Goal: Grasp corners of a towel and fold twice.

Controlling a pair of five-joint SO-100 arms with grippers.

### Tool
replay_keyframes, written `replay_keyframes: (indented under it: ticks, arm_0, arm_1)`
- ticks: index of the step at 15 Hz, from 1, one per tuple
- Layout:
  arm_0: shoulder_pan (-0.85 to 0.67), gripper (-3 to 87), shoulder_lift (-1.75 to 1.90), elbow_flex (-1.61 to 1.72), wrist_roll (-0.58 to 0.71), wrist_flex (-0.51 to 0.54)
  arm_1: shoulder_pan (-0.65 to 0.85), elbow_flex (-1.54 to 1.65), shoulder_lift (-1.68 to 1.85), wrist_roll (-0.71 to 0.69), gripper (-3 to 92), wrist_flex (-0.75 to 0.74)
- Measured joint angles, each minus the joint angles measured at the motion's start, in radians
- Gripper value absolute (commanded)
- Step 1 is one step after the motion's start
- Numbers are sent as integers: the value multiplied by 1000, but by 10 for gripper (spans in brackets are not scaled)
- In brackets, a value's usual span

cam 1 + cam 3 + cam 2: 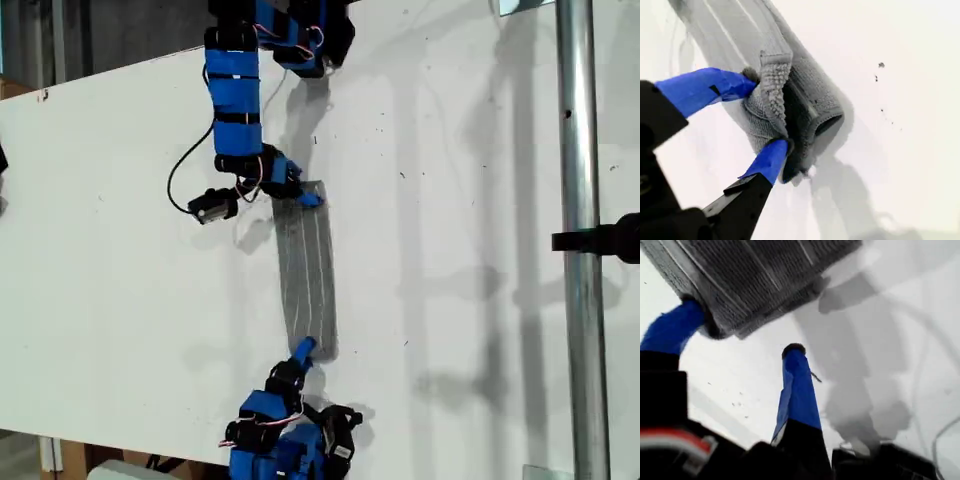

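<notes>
The grey striped towel [305, 270] lies as a narrow folded strip on the white table [120, 280], running from the upper arm to the lower arm in the exterior view. My second gripper [300, 196] is on the upper arm. It is open around a bunched corner [772, 82] of the towel [810, 95], with layers of cloth between its blue fingers [710, 87]. My first gripper [740, 327], on the lower arm [298, 355], stands open at the towel's other end [755, 275]. One fingertip [687, 310] touches that corner, and the other fingertip [794, 352] hangs over bare table.
A metal pole [577, 250] with a black clamp [600, 240] stands at the exterior view's right. A black cable [180, 170] loops beside the upper arm. The table's edge runs along the exterior view's lower left.
</notes>
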Motion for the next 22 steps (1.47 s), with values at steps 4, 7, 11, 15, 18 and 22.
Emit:
replay_keyframes:
  ticks: [4,7,11,15,18,22]
  arm_0:
    - [55,93,692,146,54,137]
    - [146,26,1017,339,78,74]
    - [221,26,1046,575,123,-127]
    - [213,30,1046,578,137,-94]
    - [213,32,1049,578,138,-66]
    - [215,36,1049,560,146,-17]
  arm_1:
    - [74,448,795,98,302,109]
    - [60,612,1160,213,361,78]
    - [114,828,928,272,421,-371]
    - [129,632,347,275,426,-598]
    - [64,495,160,354,402,-672]
    - [-100,189,-132,460,159,-769]
